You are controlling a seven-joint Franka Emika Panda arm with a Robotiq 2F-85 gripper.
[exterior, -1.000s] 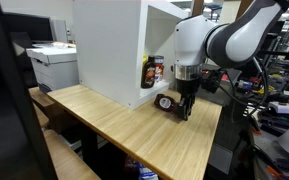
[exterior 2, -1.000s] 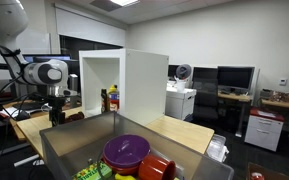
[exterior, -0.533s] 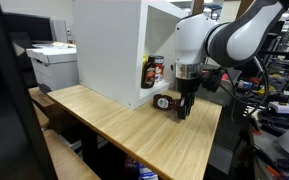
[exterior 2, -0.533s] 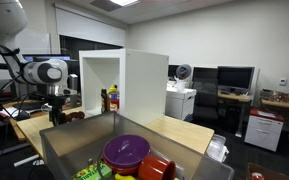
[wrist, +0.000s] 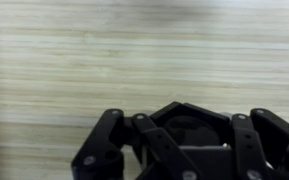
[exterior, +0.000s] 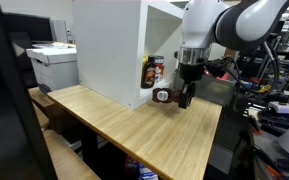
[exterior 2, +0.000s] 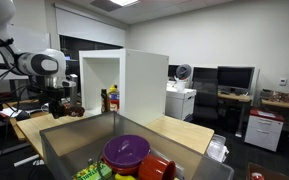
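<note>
Tool (exterior: 184, 97) is clamped shut on a dark round object (exterior: 163, 96), which the outside views show sitting between the two fingers (wrist: 109, 140). It is held low over the wooden worktop (exterior: 114, 125), just in front of the open white cabinet (exterior: 109, 45), where a bottle (exterior: 155, 70) stands inside

Black claw (exterior: 183, 98), dark round object (exterior: 163, 97), pale wood-grained table (wrist: 84, 50), white cabinet (exterior: 109, 50).

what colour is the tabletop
Light wood with a fine grain; the tabletop shows best in the wrist view.
</note>
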